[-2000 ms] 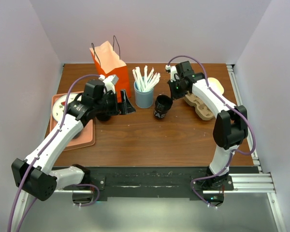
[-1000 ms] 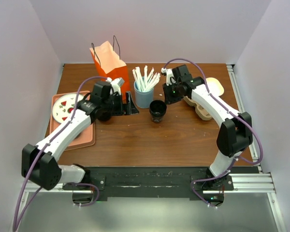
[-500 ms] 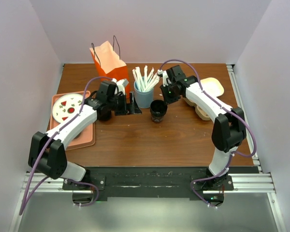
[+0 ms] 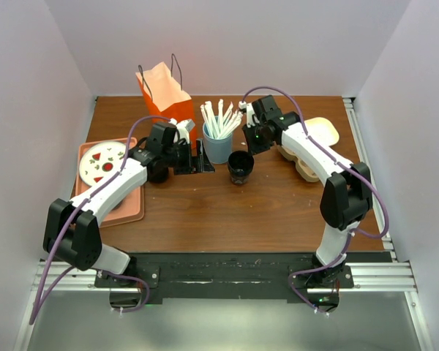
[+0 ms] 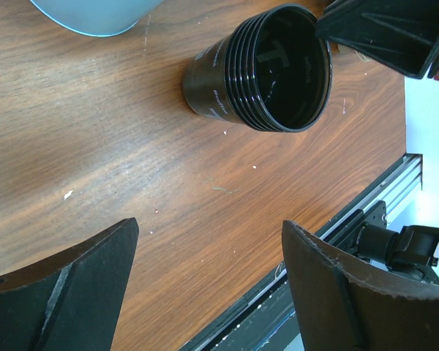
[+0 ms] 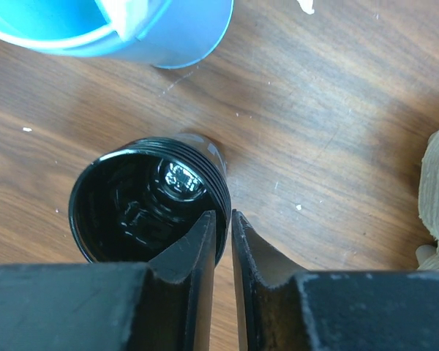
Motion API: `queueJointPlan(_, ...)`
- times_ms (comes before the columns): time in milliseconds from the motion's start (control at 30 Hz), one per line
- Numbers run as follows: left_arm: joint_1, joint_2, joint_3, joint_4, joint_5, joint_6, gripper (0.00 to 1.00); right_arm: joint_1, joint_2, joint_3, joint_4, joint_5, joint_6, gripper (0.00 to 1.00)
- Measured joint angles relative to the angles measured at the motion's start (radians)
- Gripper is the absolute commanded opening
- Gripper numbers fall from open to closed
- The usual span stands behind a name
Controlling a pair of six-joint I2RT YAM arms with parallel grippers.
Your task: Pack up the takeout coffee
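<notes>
Right wrist: right end effector [image 6: 221, 216], fingers nearly together astride takeout coffee [image 6: 132, 212] rim, grip unclear; we would reopen, grasp lower.

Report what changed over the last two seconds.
The left end effector reached right toward the coffee cup, jaws open. The right end effector swung left, closer to it. The cup, tilted before, shifted slightly left and is still tilted. The straw holder, orange bag and tray stayed put.

worktop [image 4: 227, 212] | takeout coffee [image 4: 239, 167] just before-right of straw holder [image 4: 218, 150] | bag [image 4: 164, 91] behind-left | tray [image 4: 124, 208] far left | cup carrier [image 4: 309, 170] right
</notes>
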Motion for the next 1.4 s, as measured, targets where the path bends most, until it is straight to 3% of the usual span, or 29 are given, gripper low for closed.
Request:
queueJointPlan(367,0.0,0.0,0.0,0.001,0.003,0.0,0.84,0.0,0.026,0.017,-0.015,0.001,0.0,0.18)
queueJointPlan(700,0.0,0.0,0.0,0.001,0.003,0.0,0.84,0.0,0.026,0.017,-0.019,0.0,-0.004,0.01)
queueJointPlan(967,0.0,0.0,0.0,0.001,0.002,0.0,0.84,0.0,0.026,0.026,-0.033,0.0,0.001,0.07)
queueJointPlan(1100,0.0,0.004,0.0,0.001,0.0,0.0,0.84,0.0,0.024,0.037,-0.041,-0.001,0.009,0.0)
queueJointPlan(1233,0.0,0.006,0.0,0.001,-0.001,0.001,0.84,0.0,0.021,0.037,-0.041,-0.003,0.016,0.0)
queueJointPlan(1267,0.0,0.006,0.0,0.001,-0.001,0.001,0.84,0.0,0.02,0.037,-0.041,-0.004,0.016,0.01)
queueJointPlan(1300,0.0,0.006,0.0,0.001,-0.001,0.0,0.84,0.0,0.02,0.037,-0.041,-0.004,0.017,0.12)
queueJointPlan(1333,-0.001,0.006,0.0,0.001,-0.001,0.001,0.83,0.0,0.019,0.037,-0.041,-0.004,0.019,0.14)
queueJointPlan(1367,-0.001,0.006,0.0,0.001,-0.001,0.0,0.84,0.0,0.019,0.037,-0.041,-0.003,0.025,0.14)
queueJointPlan(1400,-0.001,0.006,0.0,0.001,-0.001,0.001,0.84,0.0,0.018,0.037,-0.041,-0.004,0.028,0.07)
